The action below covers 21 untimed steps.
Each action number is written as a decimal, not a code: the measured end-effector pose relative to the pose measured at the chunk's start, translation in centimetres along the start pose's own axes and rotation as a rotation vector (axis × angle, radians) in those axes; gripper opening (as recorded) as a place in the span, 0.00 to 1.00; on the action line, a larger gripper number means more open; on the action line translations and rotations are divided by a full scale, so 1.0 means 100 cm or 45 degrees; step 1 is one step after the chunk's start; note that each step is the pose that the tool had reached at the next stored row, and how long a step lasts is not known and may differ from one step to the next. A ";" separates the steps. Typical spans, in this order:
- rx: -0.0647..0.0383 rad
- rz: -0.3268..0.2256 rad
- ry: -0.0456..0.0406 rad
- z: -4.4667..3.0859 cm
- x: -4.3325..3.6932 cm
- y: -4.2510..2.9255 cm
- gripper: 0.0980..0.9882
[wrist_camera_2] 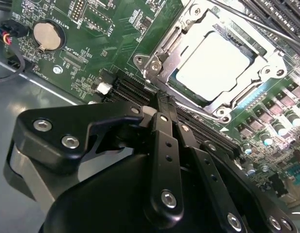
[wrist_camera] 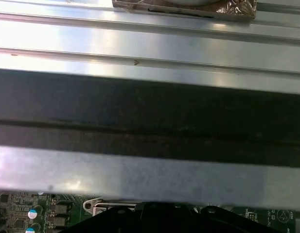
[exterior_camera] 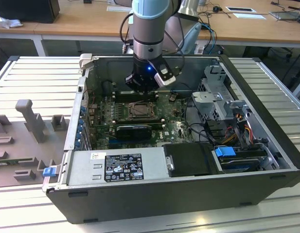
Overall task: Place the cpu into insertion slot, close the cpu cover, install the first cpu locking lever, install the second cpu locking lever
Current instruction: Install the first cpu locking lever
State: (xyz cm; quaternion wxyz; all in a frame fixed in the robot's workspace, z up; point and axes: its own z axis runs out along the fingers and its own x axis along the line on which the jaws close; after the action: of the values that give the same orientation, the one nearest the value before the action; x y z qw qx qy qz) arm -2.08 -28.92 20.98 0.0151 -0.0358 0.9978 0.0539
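The cpu [wrist_camera_2: 213, 65] lies flat in the insertion slot [wrist_camera_2: 154, 65], silver top face up. The cpu cover [wrist_camera_2: 266, 65], a silver frame, lies down around the chip. A thin lever rod [wrist_camera_2: 256, 24] runs along the socket's far side. My gripper [wrist_camera_2: 162, 99] is shut, its black fingertips pressed together with nothing between them, just off the socket's near corner above the black memory slots [wrist_camera_2: 130, 87]. In the exterior view the gripper [exterior_camera: 142, 86] hangs inside the open case, right behind the socket [exterior_camera: 140, 110].
The green motherboard [exterior_camera: 174, 128] fills the case floor, with a coin cell [wrist_camera_2: 46, 35] to one side. A grey power-supply box [exterior_camera: 115, 167] lines the near wall. Drive cages and cables [exterior_camera: 227, 121] crowd the exterior view's right. The first wrist view faces the case wall [wrist_camera: 150, 116].
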 end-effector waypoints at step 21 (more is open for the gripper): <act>-0.017 0.001 0.001 0.0091 -0.0001 -0.0013 0.01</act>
State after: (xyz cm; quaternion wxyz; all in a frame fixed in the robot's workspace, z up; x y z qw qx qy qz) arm -2.04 -28.95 20.06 0.0146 -0.0356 0.9974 0.0605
